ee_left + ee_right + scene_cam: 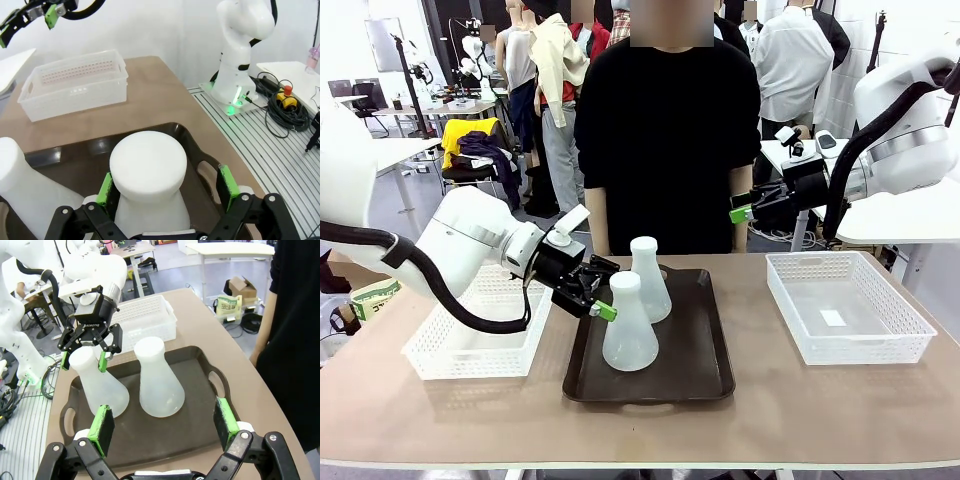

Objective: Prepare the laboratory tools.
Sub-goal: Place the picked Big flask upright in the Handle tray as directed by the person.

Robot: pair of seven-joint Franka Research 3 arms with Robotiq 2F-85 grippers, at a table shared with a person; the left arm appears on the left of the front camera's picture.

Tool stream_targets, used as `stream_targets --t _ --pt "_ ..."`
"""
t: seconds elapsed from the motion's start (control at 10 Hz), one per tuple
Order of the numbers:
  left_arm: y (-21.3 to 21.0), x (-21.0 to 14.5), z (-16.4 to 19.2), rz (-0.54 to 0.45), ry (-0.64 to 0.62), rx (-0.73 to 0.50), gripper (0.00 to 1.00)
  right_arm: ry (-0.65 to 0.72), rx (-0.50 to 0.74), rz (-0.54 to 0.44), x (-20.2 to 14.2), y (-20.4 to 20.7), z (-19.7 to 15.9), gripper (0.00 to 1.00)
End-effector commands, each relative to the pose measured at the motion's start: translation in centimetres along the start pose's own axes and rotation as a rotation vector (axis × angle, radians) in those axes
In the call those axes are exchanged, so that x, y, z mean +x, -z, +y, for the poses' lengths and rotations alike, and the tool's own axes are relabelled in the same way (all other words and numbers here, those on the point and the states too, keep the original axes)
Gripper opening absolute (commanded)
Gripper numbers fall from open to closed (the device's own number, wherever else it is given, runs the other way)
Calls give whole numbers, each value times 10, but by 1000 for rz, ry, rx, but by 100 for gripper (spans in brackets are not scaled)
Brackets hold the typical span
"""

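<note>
Two frosted-white conical flasks stand upright on the dark brown tray [700,372]. My left gripper [610,300] is open, and its jaws straddle the neck of the near flask [629,340] with a gap on one side. In the left wrist view the green pads [227,184] flank that flask's round top [147,162], and the other flask [20,177] is at the left. The far flask [649,285] stands free behind it. My right gripper [745,213] hangs open and empty, high above the table's right half, and looks down on both flasks [157,382] and the left gripper [83,361].
A white mesh basket [470,362] sits left of the tray and another [865,345] to its right. A person in black stands at the far edge behind the tray. The table's near strip in front of the tray is bare.
</note>
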State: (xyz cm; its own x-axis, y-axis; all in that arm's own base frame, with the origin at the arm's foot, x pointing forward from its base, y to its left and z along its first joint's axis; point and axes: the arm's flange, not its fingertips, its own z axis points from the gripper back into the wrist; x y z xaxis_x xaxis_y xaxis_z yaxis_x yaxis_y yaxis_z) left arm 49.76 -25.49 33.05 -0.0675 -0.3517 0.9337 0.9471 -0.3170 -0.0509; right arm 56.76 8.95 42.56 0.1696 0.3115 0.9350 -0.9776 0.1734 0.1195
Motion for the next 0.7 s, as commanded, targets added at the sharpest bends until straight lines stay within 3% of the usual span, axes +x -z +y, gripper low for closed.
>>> stream_targets --t 0.0,0.6 --pt "1 1 1 -16 16 1 100 5 2 4 0 0 0 100" --pt "1 1 1 -16 16 1 100 5 2 4 0 0 0 100"
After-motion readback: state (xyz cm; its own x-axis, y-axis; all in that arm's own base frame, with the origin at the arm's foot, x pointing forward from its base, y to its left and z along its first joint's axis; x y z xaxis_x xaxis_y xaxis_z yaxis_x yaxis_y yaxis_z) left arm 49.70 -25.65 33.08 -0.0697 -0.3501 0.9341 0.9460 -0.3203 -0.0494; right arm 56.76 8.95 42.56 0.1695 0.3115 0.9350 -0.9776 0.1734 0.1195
